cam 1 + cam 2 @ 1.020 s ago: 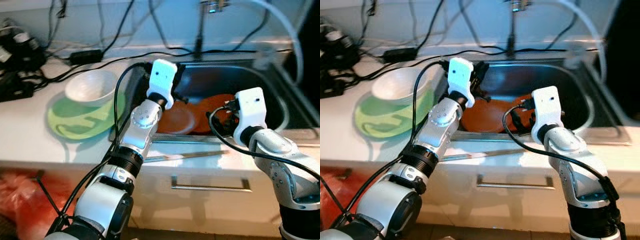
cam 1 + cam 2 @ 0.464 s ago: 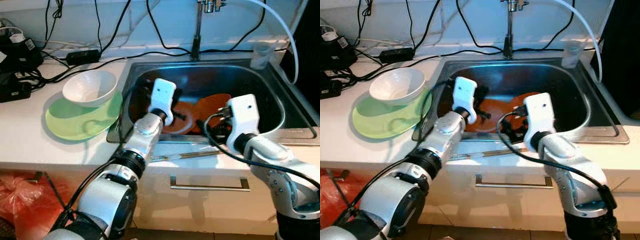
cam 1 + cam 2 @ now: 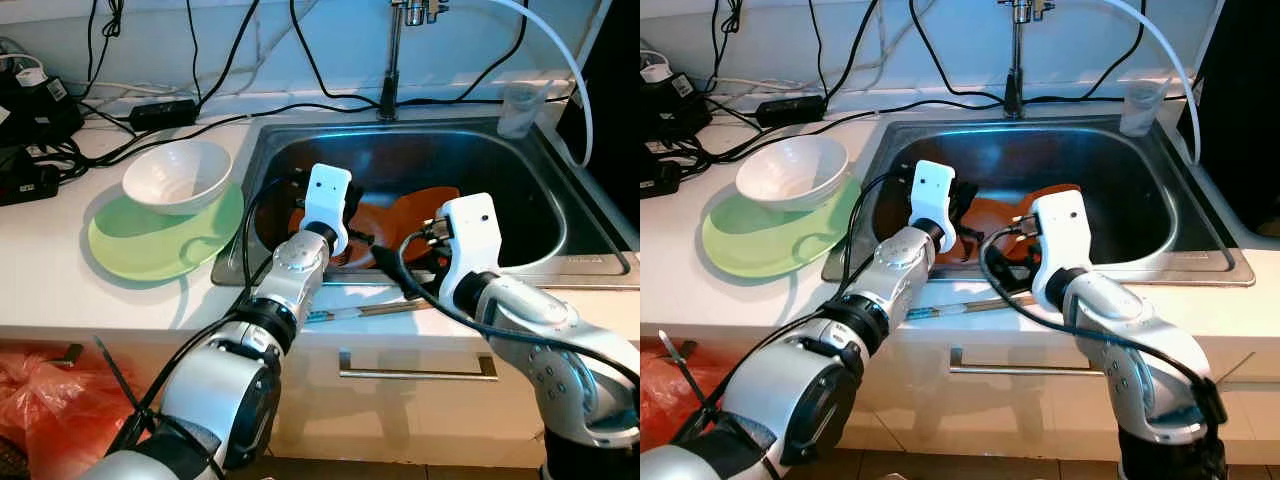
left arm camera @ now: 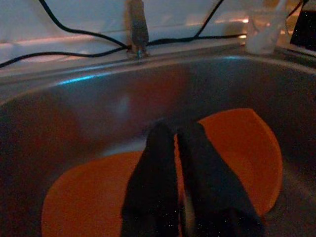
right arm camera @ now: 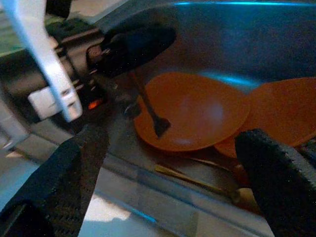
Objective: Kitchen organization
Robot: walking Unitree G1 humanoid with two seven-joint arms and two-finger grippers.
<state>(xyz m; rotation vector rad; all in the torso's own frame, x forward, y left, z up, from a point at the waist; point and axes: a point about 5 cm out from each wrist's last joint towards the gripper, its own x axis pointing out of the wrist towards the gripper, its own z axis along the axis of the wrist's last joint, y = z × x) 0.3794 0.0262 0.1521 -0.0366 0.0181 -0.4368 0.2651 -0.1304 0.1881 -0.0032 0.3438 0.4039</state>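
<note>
Our left claw is down in the sink [image 3: 560,250], our right one over its front rim. Our left claw [image 4: 176,143] hovers low over the orange plates, its two black fingers drawn almost together with a thin slit between them, clamped on nothing. Our right claw [image 5: 168,163] hangs near the front wall of the basin with its ribbed fingers spread wide apart, empty too.

We see two orange plates on the sink floor: a round, shallow one [image 5: 192,111] nearer the left, smooth and a little glossy, and a second [image 5: 286,106] overlapping it from the right. A few thin sticks, perhaps chopsticks [image 5: 197,180], lie beside the plates; we cannot tell more.

Around us, the basin is brushed steel, dull and bluish in the light, set in a white countertop [image 3: 60,290]. A tap [image 3: 390,60] rises at the far edge, with a clear cup [image 3: 517,108] at the far right corner. On the counter to the left sits a white bowl [image 3: 178,173] resting on a flat green plate [image 3: 140,250]. Black cables [image 3: 200,110] trail along the far wall. A long utensil [image 3: 365,311] lies on the countertop in front of the sink. Below is a drawer handle [image 3: 415,368].
</note>
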